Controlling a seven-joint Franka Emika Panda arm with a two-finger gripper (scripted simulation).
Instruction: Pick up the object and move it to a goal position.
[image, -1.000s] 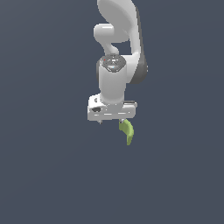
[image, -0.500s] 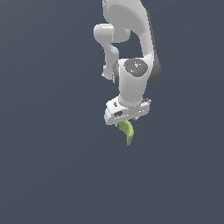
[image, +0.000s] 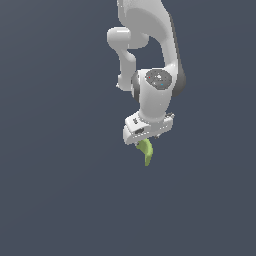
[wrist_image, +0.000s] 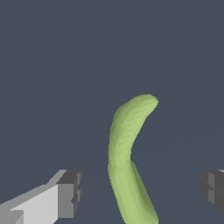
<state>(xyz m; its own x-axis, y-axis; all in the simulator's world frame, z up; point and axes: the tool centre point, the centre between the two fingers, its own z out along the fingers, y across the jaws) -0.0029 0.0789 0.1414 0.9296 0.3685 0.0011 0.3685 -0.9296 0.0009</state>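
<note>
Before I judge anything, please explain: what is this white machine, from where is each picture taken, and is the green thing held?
The white jointed robot arm is rendered by a simulator. At its end sits the tool, which grips with two fingers. The exterior view looks at the whole arm from outside. The wrist view looks out from the arm's wrist, past the fingers. Under the tool is the small matte yellow-green curved piece. In the wrist view the fingers stand wide apart, with a gap on each side of the piece, so it is not gripped. Everything else is plain dark grey, and no surface edge shows.
</note>
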